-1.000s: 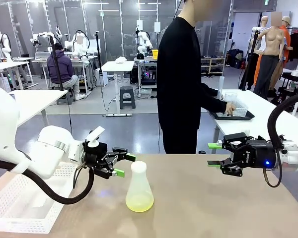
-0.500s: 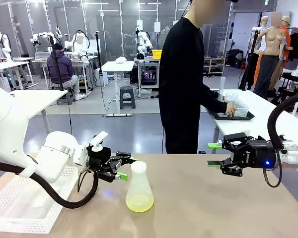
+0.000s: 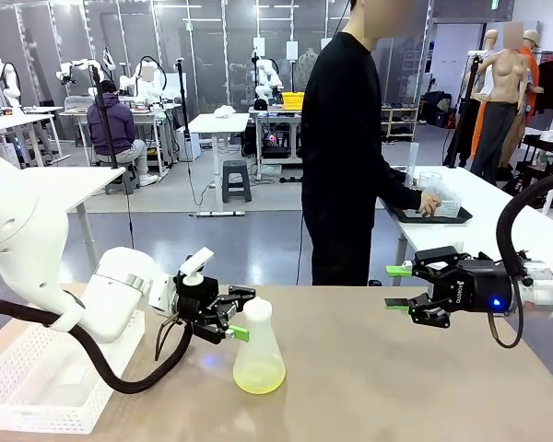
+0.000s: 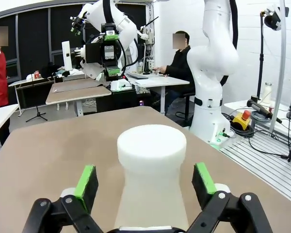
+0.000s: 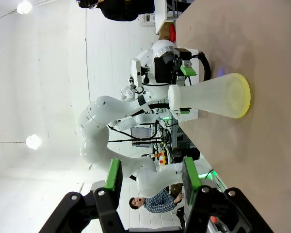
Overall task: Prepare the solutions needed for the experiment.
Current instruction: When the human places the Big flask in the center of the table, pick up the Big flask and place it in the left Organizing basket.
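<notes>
Leftmost, a white mesh basket sits at the table's near left corner. Beside it the left gripper reaches in from the left, its jaws spread wide on either side of the neck of a whitish conical flask; in the left wrist view the green pads stand clear of the neck on both sides, so the flask is not clamped. The flask stands upright on the table just left of centre, and the solutions, a shallow pale yellow-green layer, lie in its base. To the right, well apart from the flask, the right gripper hovers above the table with its jaws partly parted and nothing between them. Behind, a person in black stands with one hand on a tray on a far table.
</notes>
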Controlling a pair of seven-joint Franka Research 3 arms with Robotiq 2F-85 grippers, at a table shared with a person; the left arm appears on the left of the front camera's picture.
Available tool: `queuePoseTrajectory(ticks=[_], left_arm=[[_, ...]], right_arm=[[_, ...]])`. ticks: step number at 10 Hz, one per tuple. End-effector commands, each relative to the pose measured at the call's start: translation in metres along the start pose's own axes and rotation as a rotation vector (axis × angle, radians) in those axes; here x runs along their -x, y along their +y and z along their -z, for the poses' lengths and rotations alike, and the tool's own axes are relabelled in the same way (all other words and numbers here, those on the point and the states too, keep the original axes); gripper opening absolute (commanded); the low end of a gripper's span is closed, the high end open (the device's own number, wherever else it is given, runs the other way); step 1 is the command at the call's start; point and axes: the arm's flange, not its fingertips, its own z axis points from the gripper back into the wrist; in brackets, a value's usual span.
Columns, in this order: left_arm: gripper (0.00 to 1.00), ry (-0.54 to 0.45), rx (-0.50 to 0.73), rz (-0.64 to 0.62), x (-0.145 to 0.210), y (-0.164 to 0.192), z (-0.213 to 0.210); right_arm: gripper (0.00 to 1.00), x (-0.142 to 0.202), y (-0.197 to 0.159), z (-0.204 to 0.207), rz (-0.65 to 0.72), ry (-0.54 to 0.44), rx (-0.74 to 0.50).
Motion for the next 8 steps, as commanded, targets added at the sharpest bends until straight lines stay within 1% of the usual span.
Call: queuePoseTrajectory(ticks=[1,4,7,8], left_arm=[[1.00,-0.024,0.039,-0.037,0.004,0.012,0.008],[1.00,-0.040,0.090,-0.054,0.007,0.014,0.020],[1.00,-0.057,0.094,-0.023,0.007,0.016,0.023],[0.80,-0.059,0.087,-0.035,0.007,0.016,0.023]], right_arm=[[0.63,0.000,0.000,0.001,-0.002,0.003,-0.001],[0.63,0.000,0.000,0.001,-0.002,0.003,-0.001],[0.63,0.000,0.000,0.001,-0.002,0.003,-0.001],[0.63,0.000,0.000,0.001,-0.002,0.003,-0.001]])
